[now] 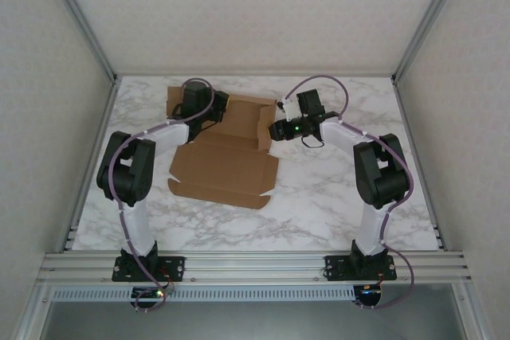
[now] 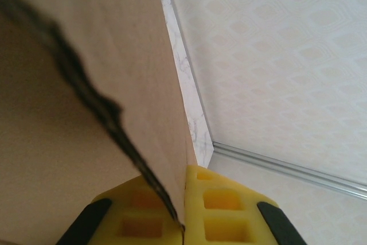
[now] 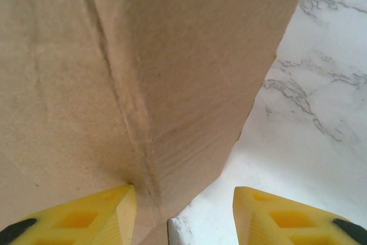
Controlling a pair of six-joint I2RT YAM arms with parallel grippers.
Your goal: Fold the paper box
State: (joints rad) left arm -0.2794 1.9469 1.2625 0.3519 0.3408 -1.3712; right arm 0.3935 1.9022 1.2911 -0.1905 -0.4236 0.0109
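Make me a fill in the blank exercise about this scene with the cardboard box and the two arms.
The paper box lies on a white ____ table.
The left end effector is ____ on a flap of the box.
The right end effector stands ____ at the box's right side.
Both end effectors have ____ fingers.
Missing words: marble; shut; open; yellow.

Bright, even, diffuse light, faint soft shadows, slight blur in wrist close-ups.
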